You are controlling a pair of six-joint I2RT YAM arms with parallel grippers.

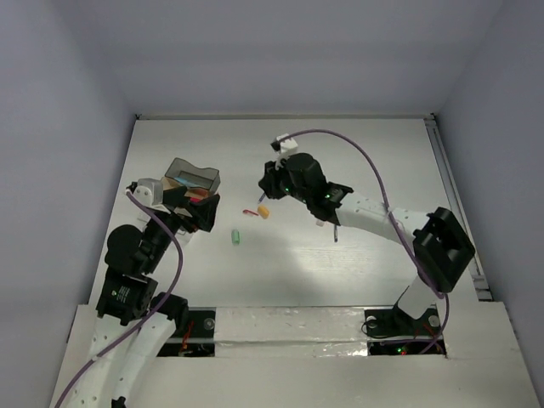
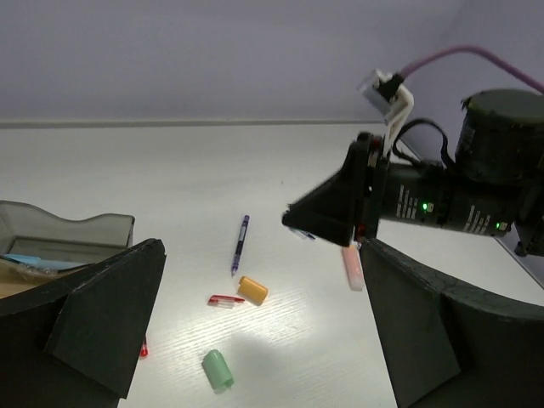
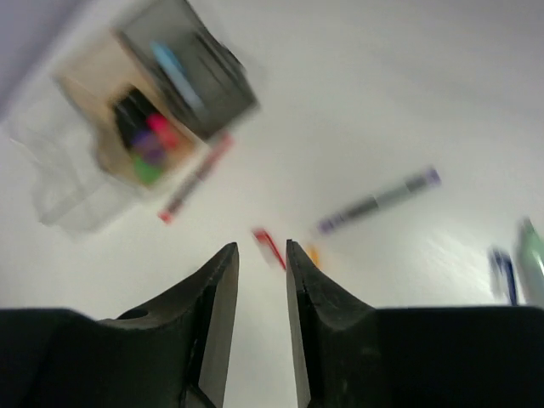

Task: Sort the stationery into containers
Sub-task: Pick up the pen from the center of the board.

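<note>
The containers [image 2: 76, 228] stand near the desk's left edge. The grey compartment holds a pale-blue item [image 2: 25, 259]; the tan one holds pink, purple and green pieces [image 3: 149, 144], too blurred to name. A red pen [image 3: 194, 180] lies just beside them. Loose mid-desk are a blue pen [image 2: 240, 244], orange cap [image 2: 252, 290], green cap [image 2: 218, 370] and peach highlighter [image 2: 352, 266]. The left gripper [image 2: 263, 251] gapes wide and empty by the containers. The right gripper [image 3: 261, 255] hangs over the loose pieces, jaws narrow, nothing between.
</note>
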